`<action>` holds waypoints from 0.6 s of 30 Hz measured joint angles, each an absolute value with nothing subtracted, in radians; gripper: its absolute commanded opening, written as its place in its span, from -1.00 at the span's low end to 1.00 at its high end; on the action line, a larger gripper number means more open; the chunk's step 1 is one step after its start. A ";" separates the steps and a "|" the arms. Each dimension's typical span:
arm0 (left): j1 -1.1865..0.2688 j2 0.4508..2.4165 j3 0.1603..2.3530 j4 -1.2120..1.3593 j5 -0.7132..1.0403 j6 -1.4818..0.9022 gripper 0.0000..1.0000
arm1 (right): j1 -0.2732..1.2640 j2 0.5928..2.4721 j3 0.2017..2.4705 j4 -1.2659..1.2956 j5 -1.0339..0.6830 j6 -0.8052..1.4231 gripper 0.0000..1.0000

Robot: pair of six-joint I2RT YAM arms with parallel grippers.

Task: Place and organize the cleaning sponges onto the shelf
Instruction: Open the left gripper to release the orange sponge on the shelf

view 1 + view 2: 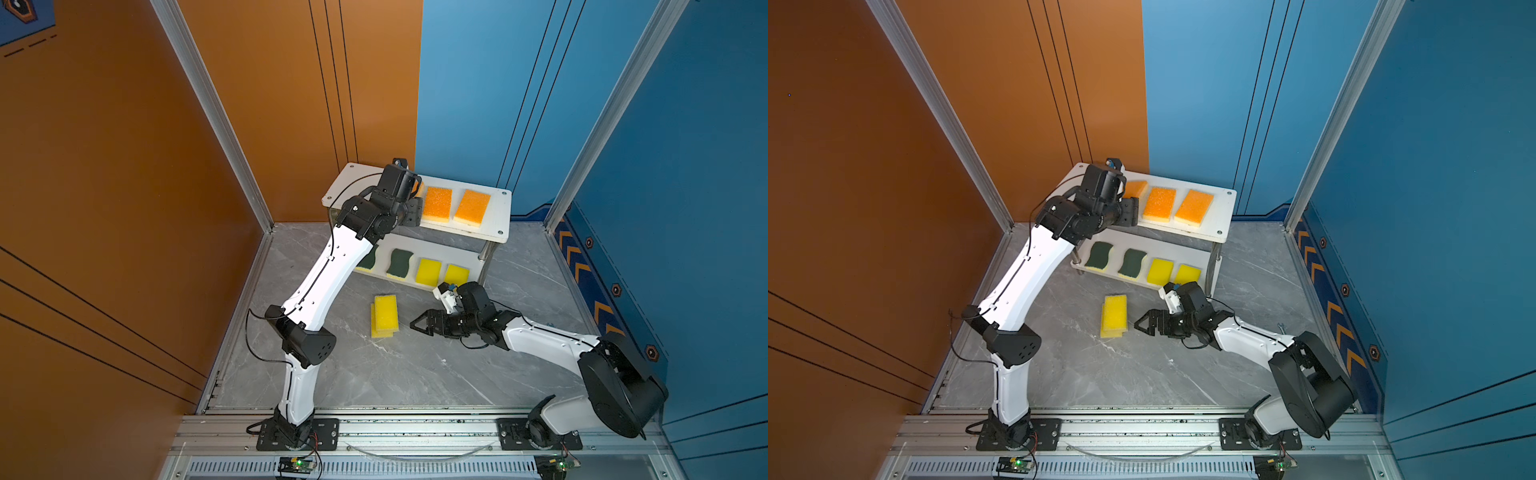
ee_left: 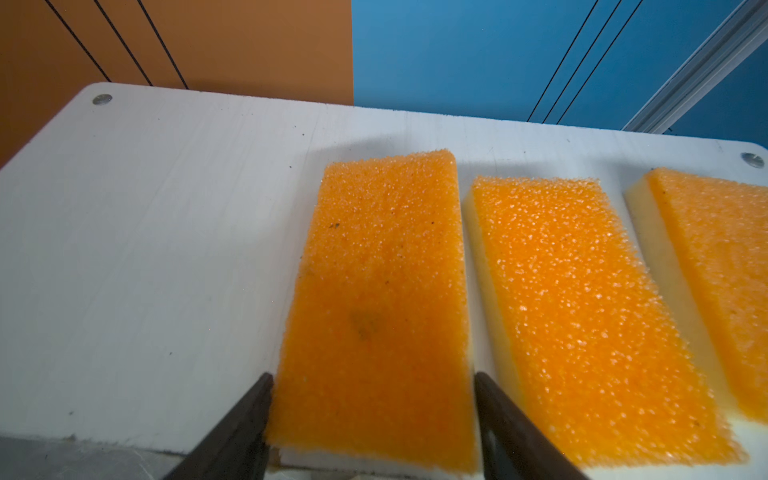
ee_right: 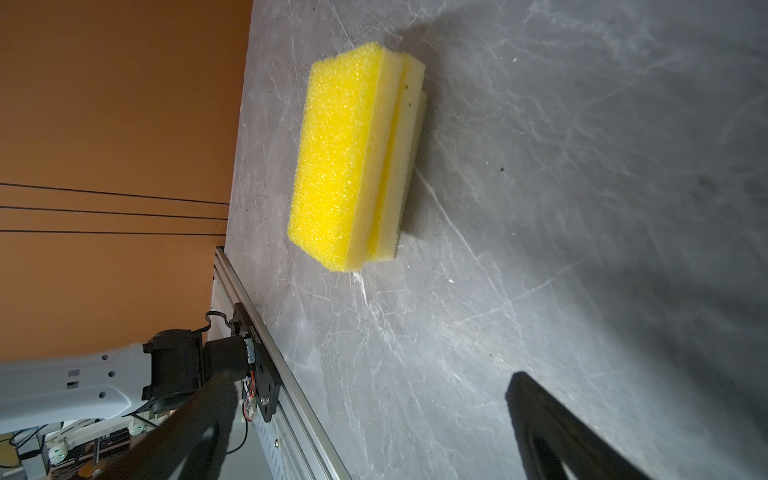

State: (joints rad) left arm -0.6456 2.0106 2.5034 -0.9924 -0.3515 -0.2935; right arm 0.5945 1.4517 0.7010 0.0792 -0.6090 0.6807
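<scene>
Orange foam fills the left wrist view: three orange-topped sponges lie flat in a row on the upper board of the shelf (image 1: pixel 1223 216), which stands at the 12 o'clock side of the grey marbled desk (image 1: pixel 415 374). The left end effector (image 2: pixel 372 382) reaches over the shelf's front edge, and its two dark fingers (image 2: pixel 257 399) press against the long sides of the first orange sponge (image 2: pixel 374 299), so it is clamped on that sponge at its near end. The sponge lies on the white board. The second orange sponge (image 2: pixel 582 311) lies just beside it, and the third orange sponge (image 2: pixel 723 270) sits a little farther along, towards 3 o'clock in both top views.

On the lower board, in a top view, two dark-green scouring pads (image 1: pixel 1099 255) (image 1: pixel 1133 262) lie at the 9 o'clock end. Two yellow sponges (image 1: pixel 1160 271) (image 1: pixel 1187 274) follow towards 3 o'clock, all four side by side and flat.

A stack of yellow sponges (image 1: pixel 1114 316) rests on the desk near its middle, at 6 o'clock of the shelf and apart from it. The top sponge is slightly offset from the one below.

The right end effector (image 1: pixel 1142 324) hovers low at 3 o'clock of that stack, pointing towards it, with its fingers spread wide apart and nothing between them. It is near the stack but not touching it.
</scene>
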 measured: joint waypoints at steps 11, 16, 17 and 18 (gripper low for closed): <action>-0.673 2.011 2.503 -0.992 -0.395 -0.276 0.53 | 0.595 1.452 0.696 0.083 -0.609 0.681 1.00; -0.675 2.011 2.502 -0.992 -0.401 -0.275 0.71 | 0.595 1.452 0.696 0.083 -0.609 0.681 1.00; -0.675 2.011 2.502 -0.992 -0.401 -0.276 0.71 | 0.595 1.452 0.696 0.083 -0.609 0.681 1.00; -0.675 2.011 2.501 -0.992 -0.401 -0.276 0.71 | 0.595 1.453 0.696 0.083 -0.609 0.681 1.00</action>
State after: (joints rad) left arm -0.6754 2.0106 2.5008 -0.9924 -0.4011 -0.2764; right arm 0.5945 1.4528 0.6960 0.0834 -0.6094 0.6807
